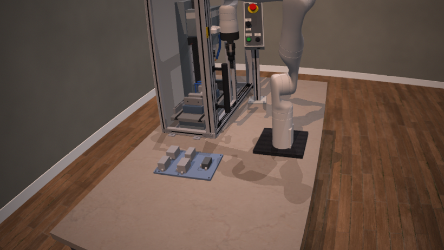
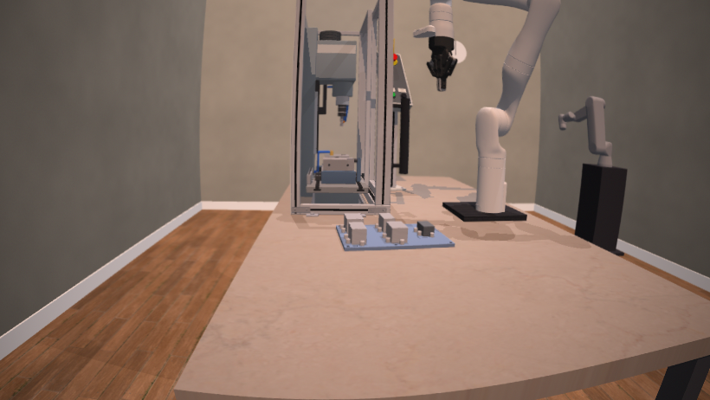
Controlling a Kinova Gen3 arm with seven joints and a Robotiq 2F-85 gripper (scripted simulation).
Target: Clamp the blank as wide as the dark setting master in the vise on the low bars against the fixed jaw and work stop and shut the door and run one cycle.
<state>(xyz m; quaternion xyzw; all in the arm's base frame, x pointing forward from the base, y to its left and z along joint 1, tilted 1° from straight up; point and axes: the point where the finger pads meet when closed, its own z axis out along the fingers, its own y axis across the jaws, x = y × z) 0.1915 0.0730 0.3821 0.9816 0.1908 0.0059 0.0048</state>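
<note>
My gripper (image 1: pixel 230 63) (image 2: pixel 441 87) is shut and empty, pointing down. It hangs beside the guard (image 1: pixel 154 61) (image 2: pixel 296 99), above the top end of the door's black handle (image 1: pixel 226 88) (image 2: pixel 403 133) and a little out from it. The control column (image 1: pixel 253 45) stands just behind, with the black knob (image 1: pixel 248 24) and the green button (image 1: pixel 248 39). The vise (image 1: pixel 193 104) (image 2: pixel 338 166) sits low inside the guard. On the blue plate (image 1: pixel 214 169) (image 2: pixel 439 242) stand several grey blanks, such as the front one (image 1: pixel 183 164) (image 2: pixel 396 231), and the dark setting master (image 1: pixel 206 162) (image 2: pixel 425 228), all upright.
A red stop button (image 1: pixel 252 6) tops the control panel. The arm's black base (image 1: pixel 298 145) (image 2: pixel 512 213) lies right of the guard. A black pedestal (image 2: pixel 600 206) with a small arm stands off the table's right edge.
</note>
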